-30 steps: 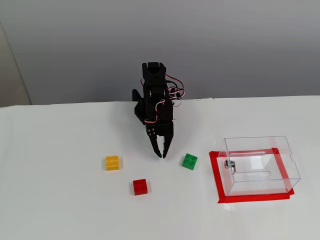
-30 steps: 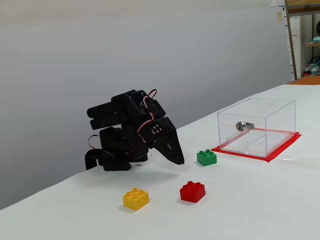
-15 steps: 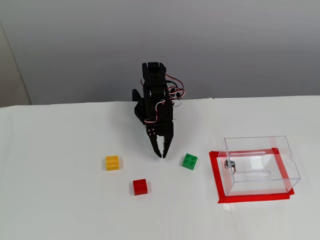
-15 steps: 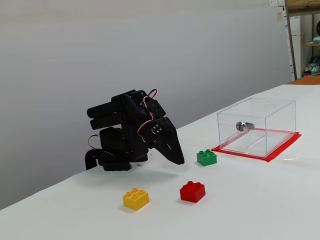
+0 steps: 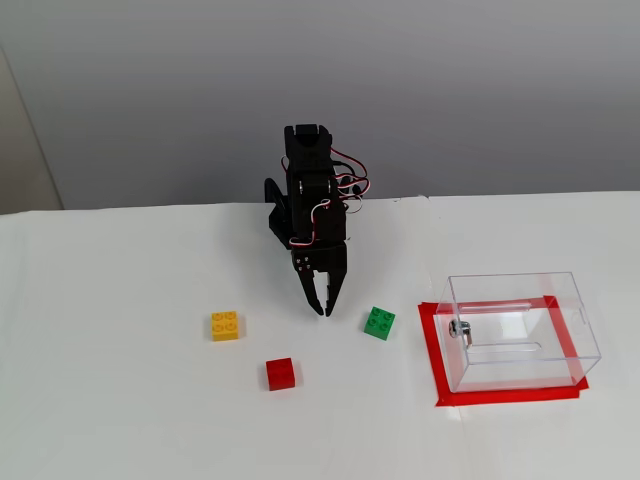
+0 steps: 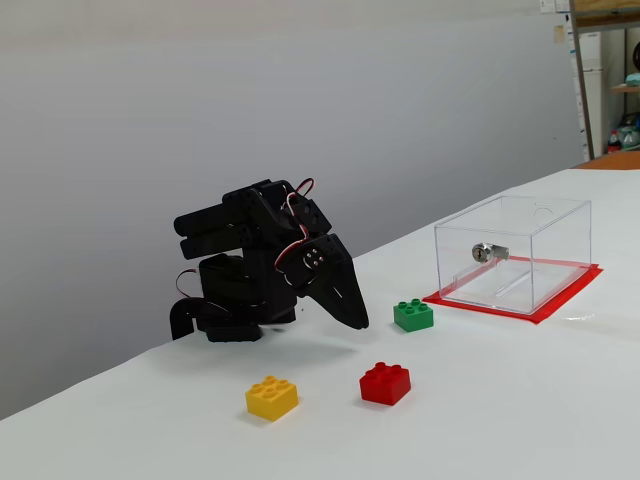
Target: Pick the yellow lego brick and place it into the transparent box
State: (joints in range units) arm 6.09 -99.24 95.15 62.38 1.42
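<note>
White worktop [image 5: 120, 420] runs back to a plain grey wall in both fixed views. Taking the red brick [image 5: 281, 373] as the landmark, nearest the camera in the higher fixed view, the yellow brick [image 5: 225, 325] lies just behind it and to its left, studs up, untouched. A green brick [image 5: 379, 322] sits behind the red brick and to its right. Well to the right of the red brick stands the clear box [image 5: 520, 328], upright on a red taped patch [image 5: 432, 345], with a small metal fitting on its left wall. Behind the red brick, between yellow and green, the black arm's fingers [image 5: 323, 309] point down, pressed together and holding nothing, tips just above the worktop.
</note>
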